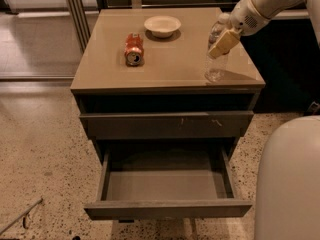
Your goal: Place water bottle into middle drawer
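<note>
The water bottle (pixel 215 70) stood upright on top of the cabinet (pixel 170 71), close to the cabinet's right edge and near its front. The gripper (pixel 223 41) was at the top half of the bottle, above the right side of the cabinet. One pale finger (pixel 223 42) lay slanted across the front of the bottle, and the gripper was closed around the bottle, holding it. The white arm (pixel 265 4) reached in from past the cabinet's back right corner.

A red-orange soda can (pixel 133 49) lay on its side on the left part of the cabinet top, well apart from the bottle. A small pale bowl (pixel 162 25) sat near the back of the cabinet top, just behind the can and a bit to its right.

Under the cabinet top, the drawer front with pale scratch marks (pixel 165 125) was pushed in. Below it, the middle drawer (pixel 167 185) was pulled far out from the cabinet, and its flat grey inside showed. The bottle was not in this drawer.

A big white rounded part of the robot (pixel 290 184) stood to the right of the cabinet, beside the open drawer.
</note>
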